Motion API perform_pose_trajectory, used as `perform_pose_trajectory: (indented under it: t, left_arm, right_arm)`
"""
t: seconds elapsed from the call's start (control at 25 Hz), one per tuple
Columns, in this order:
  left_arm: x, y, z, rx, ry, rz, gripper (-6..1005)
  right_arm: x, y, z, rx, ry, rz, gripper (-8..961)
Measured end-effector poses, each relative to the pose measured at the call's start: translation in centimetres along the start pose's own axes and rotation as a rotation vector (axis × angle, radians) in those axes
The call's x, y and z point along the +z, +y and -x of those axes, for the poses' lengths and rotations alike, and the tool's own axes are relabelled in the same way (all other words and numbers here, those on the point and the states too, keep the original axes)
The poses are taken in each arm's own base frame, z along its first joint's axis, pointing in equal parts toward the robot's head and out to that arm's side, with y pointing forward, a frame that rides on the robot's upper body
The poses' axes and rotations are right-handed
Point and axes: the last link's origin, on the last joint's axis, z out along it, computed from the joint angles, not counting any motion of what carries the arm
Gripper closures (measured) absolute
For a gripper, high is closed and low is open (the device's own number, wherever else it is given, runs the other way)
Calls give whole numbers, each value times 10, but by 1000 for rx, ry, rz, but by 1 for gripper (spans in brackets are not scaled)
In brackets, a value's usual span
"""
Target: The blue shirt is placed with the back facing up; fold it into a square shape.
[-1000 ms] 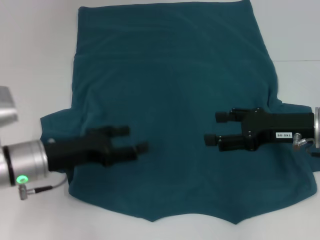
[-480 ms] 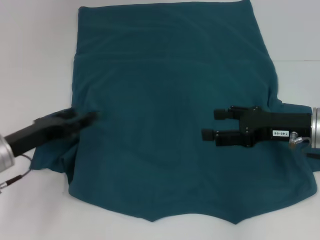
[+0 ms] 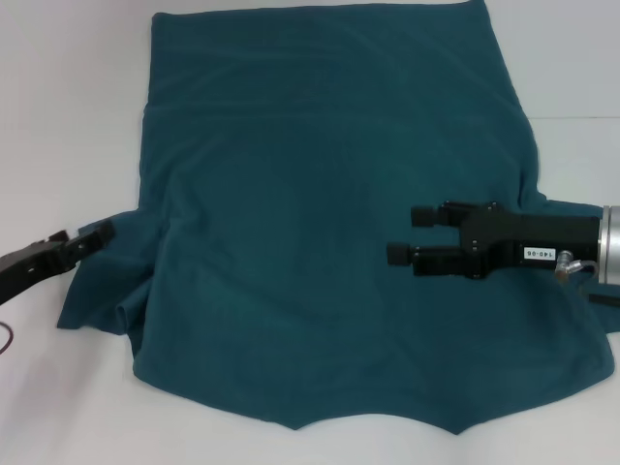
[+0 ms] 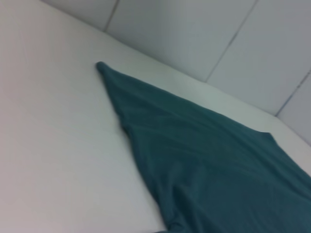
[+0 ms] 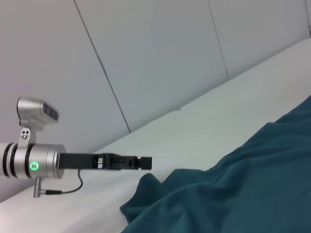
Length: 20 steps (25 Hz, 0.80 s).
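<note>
Shirt (image 3: 329, 232) spread flat on table (image 3: 68, 116), no fold made yet; whole task remains. Left gripper (image 3: 85, 242) at sleeve edge, fingers open, not gripping. Right gripper (image 3: 409, 235) open, empty, above shirt, cloth under fingertips.

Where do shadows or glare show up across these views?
Head view: flat, even light, no glare on the blue shirt. There is soft shading only in the folds at its left sleeve, where the left gripper sits. The right gripper, jaws open, casts no distinct shadow on the cloth. Left wrist view: a thin shadow along the shirt's edge on the table. Right wrist view: no glare, darker creases.
</note>
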Motion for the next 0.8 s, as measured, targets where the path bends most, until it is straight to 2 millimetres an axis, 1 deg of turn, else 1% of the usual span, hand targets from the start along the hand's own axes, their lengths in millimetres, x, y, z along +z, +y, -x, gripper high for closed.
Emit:
perform_pose_trajectory:
  t: [0.24, 0.44, 0.56, 0.8]
  left_arm:
    - [-7, -6, 8, -13, -8, -30, 157]
    - [-8, -4, 16, -18, -27, -22, 164]
    - [-7, -1, 20, -19, -39, -9, 168]
    - [1, 6, 20, 3, -61, 19, 176]
  right_arm:
    - [0, 0, 1, -1, -3, 0, 46]
    - [0, -1, 2, -4, -2, 0, 47]
    - [0, -1, 2, -4, -2, -1, 47]
    - [-1, -1, 1, -1, -2, -3, 48]
